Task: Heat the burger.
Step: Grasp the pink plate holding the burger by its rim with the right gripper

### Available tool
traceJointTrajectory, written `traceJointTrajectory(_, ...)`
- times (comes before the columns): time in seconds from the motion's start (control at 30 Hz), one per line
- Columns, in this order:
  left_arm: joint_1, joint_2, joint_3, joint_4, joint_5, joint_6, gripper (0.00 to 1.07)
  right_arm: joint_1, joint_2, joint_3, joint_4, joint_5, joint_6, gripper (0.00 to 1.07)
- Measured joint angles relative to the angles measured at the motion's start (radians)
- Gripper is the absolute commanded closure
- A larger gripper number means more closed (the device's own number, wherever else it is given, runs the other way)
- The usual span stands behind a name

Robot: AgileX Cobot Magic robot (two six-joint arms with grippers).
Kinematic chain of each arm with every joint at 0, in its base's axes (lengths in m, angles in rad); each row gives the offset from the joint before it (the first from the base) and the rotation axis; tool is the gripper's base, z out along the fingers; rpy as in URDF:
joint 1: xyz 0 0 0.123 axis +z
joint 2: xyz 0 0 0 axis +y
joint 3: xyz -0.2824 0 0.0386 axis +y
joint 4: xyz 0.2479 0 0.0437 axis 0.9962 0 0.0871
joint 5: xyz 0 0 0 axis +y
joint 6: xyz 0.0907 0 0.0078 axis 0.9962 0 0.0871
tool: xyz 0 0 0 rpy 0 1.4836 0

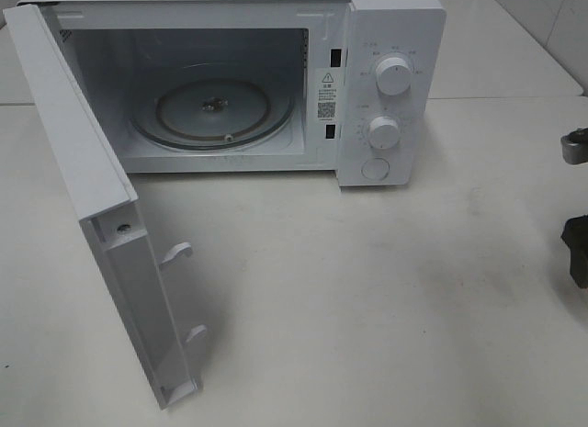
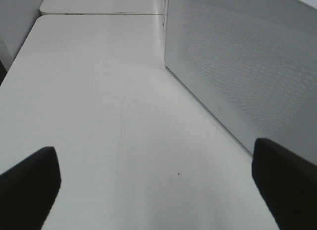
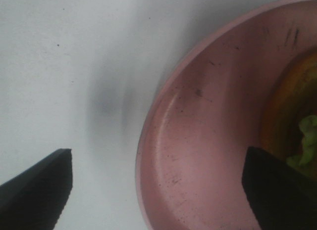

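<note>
The burger (image 3: 297,111) shows only in the right wrist view, as a golden-brown bun edge with a green lettuce frill (image 3: 309,141). It sits on a pink round plate (image 3: 198,141). My right gripper (image 3: 158,190) is open above the plate's rim, one finger over the table and the other over the plate next to the burger. My left gripper (image 2: 158,185) is open and empty above the bare table, beside the microwave door's outer face (image 2: 247,67). The burger and plate are outside the exterior high view.
The white microwave (image 1: 386,78) stands at the back with its door (image 1: 101,216) swung wide open toward the front left. A glass turntable (image 1: 213,110) lies in its cavity. Part of the right arm (image 1: 577,248) shows at the right edge.
</note>
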Motion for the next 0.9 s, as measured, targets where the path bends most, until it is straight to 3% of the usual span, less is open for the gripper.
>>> traceJointTrajectory(0.63,0.0,0.0,0.0,0.0,0.0,0.0,0.09,-0.02,0.152,0.017,-0.063,-0.113,0.076,0.23)
traceJointTrajectory(0.8,0.0,0.0,0.0,0.0,0.0,0.0,0.09,-0.02,0.154,0.017,-0.062,-0.117,0.076,0.28)
traceJointTrajectory(0.87,0.0,0.0,0.0,0.0,0.0,0.0,0.09,-0.02,0.157,0.017,-0.061,-0.116,0.086,0.41)
traceJointTrajectory(0.9,0.0,0.0,0.0,0.0,0.0,0.0,0.09,-0.02,0.157,0.017,-0.061,-0.116,0.086,0.41)
